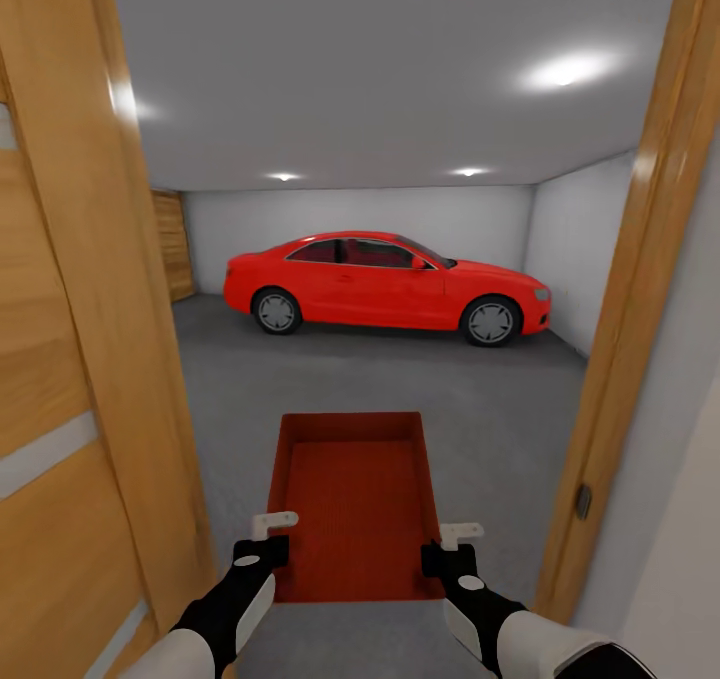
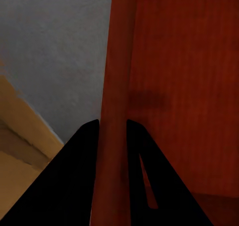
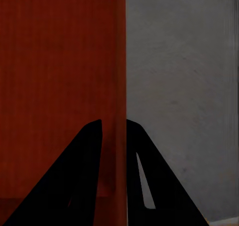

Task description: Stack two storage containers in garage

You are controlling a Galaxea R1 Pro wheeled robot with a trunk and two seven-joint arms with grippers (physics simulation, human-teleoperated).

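I carry one orange-red storage container (image 1: 350, 504) low in front of me, between both arms, above the garage's dark grey concrete floor (image 1: 480, 419). My left gripper (image 1: 268, 544) is shut on its left side wall; in the left wrist view the two fingers (image 2: 79, 176) straddle that wall of the container (image 2: 184, 86). My right gripper (image 1: 452, 547) is shut on the right side wall, and the right wrist view has its fingers (image 3: 84, 176) on either side of the container's rim (image 3: 55, 76). The container is empty. The living room is out of view.
I stand in a wooden doorway, its open door and frame (image 1: 120, 309) close on my left and the other jamb (image 1: 640, 289) close on my right. A red car (image 1: 390, 284) is parked across the far end, a wooden door (image 1: 175, 244) beside it at the far left.
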